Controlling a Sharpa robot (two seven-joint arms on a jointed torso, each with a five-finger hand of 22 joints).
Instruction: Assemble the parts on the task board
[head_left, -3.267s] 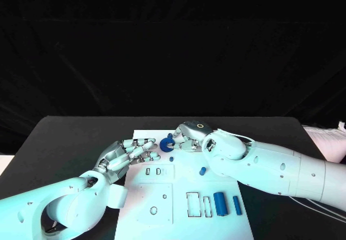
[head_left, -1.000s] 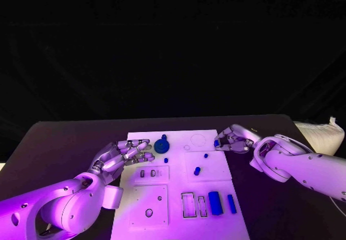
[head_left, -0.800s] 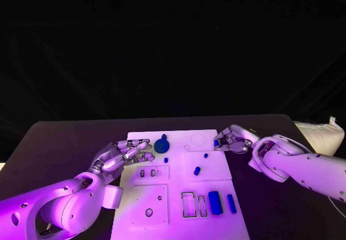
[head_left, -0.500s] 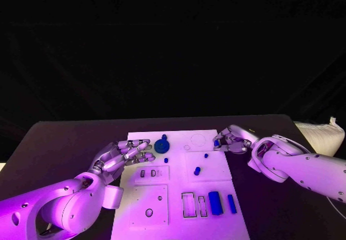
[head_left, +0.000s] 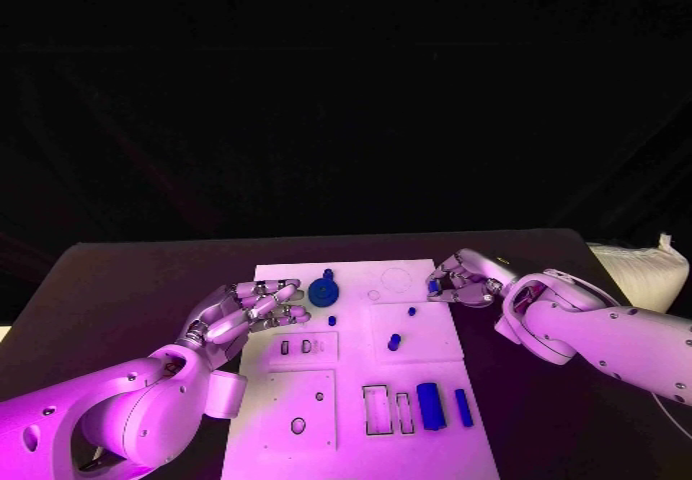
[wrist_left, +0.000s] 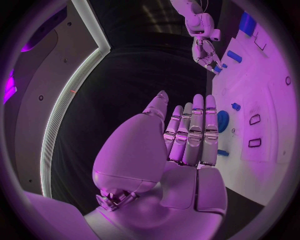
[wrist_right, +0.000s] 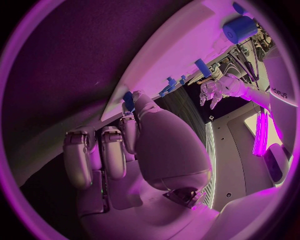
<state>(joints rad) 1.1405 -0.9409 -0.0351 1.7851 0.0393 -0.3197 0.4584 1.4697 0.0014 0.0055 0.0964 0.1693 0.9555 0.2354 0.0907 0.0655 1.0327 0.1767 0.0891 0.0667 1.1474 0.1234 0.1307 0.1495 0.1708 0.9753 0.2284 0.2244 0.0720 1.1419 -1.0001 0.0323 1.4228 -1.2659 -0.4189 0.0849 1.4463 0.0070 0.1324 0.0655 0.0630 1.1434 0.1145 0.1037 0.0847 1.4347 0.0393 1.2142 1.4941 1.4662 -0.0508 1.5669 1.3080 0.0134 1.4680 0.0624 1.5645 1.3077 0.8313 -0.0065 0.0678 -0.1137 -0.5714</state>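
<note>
The white task board (head_left: 346, 360) lies in the middle of the table. A blue gear (head_left: 323, 292) sits at its far left, with a small blue peg (head_left: 329, 272) just behind it. My left hand (head_left: 245, 308) hovers beside the gear with its fingers stretched out and holds nothing; the gear (wrist_left: 222, 121) lies just past its fingertips (wrist_left: 199, 102). My right hand (head_left: 464, 280) is at the board's far right edge and pinches a small blue part (head_left: 433, 286), which sits at its fingertips (wrist_right: 128, 100).
Three small blue pieces (head_left: 392, 342) lie mid-board. Two blue cylinders (head_left: 430, 406) lie beside rectangular slots (head_left: 378, 410) at the near right. Bare black table (head_left: 130, 290) lies on both sides of the board. A pale bundle (head_left: 642, 270) lies at the table's right edge.
My right hand has left the gear and moved to the board's right edge with the small blue part. Over the last second only my right hand has moved, very slightly.
</note>
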